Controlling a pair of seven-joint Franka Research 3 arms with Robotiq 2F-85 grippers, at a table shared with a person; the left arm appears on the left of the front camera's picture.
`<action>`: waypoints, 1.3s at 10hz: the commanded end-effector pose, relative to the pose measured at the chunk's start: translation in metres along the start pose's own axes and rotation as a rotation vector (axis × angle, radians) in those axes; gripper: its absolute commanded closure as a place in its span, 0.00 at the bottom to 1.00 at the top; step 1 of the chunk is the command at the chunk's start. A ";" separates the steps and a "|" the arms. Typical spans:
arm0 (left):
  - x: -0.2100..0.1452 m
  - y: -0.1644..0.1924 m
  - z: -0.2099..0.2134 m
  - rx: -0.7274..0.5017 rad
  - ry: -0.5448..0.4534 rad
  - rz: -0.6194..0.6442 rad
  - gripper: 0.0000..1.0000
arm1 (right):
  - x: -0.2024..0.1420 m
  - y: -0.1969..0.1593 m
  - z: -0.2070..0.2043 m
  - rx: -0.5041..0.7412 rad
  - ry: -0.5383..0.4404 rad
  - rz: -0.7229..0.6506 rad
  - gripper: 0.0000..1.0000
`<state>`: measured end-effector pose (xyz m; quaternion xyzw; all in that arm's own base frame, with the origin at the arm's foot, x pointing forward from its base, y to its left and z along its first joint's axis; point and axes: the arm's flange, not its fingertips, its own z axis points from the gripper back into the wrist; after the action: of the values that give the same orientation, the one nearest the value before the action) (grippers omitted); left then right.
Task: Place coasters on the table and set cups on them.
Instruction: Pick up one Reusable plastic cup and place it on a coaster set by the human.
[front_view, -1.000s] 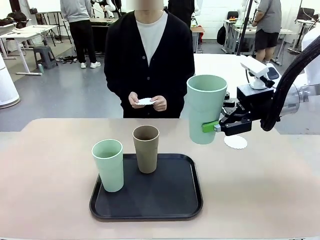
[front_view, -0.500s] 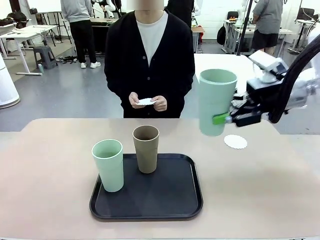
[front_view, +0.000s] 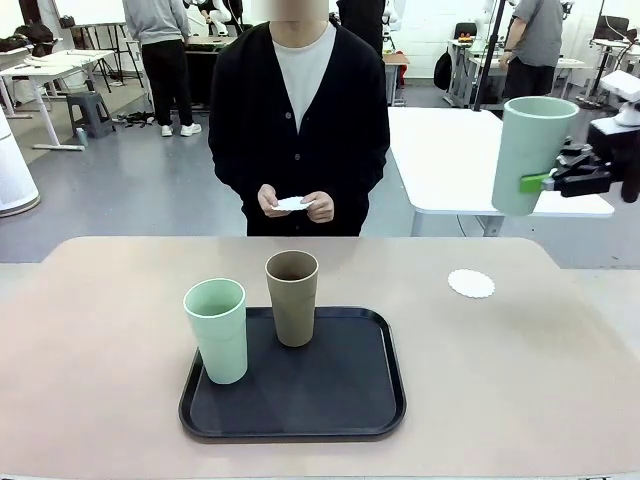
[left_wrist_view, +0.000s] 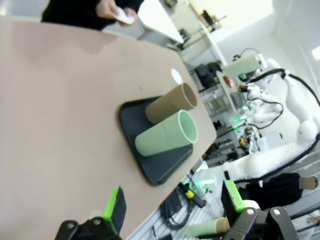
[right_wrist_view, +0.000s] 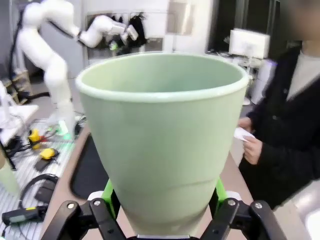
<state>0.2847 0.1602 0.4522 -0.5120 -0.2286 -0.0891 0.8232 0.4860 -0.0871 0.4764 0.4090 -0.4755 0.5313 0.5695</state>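
Right gripper (front_view: 532, 184) is clamped on a pale mint cup (front_view: 526, 140), green pads pinching its lower wall, and the cup hangs upright, high over the far right of the table (front_view: 100, 400), up at two o'clock in the front view. Gripped low and from the side, the mouth sits level and the base is free, which I'd say suits a flat set-down. Its likely landing spot is the coaster (front_view: 471, 283), lying bare on the table at seven o'clock from the held cup and two o'clock from the black tray (front_view: 290, 425), well apart from it. So there's a descent to come, and the base has to land centred on that lacy disc. On the tray, the brown cup (front_view: 292, 295) stands at twelve o'clock and the second mint cup (front_view: 217, 330) at ten, both upright and waiting. Across the table the person's hands (front_view: 318, 207) hold a small white disc (front_view: 290, 203), probably the next coaster. Left gripper (left_wrist_view: 174, 200) hovers with fingers spread, empty, clear of the action.
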 end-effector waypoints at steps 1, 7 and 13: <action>0.000 0.000 0.001 -0.007 -0.004 -0.011 0.00 | -0.004 -0.022 0.015 -0.096 -0.025 -0.046 0.18; 0.000 0.000 0.001 -0.007 -0.004 -0.011 0.00 | -0.016 -0.024 0.032 -0.124 -0.015 -0.033 0.18; 0.000 0.000 0.001 -0.007 -0.004 -0.011 0.00 | -0.068 -0.079 -0.002 -0.034 -0.055 -0.008 0.18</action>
<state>0.2848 0.1603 0.4522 -0.5119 -0.2286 -0.0891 0.8232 0.5376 -0.1050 0.4282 0.3971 -0.4941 0.5046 0.5861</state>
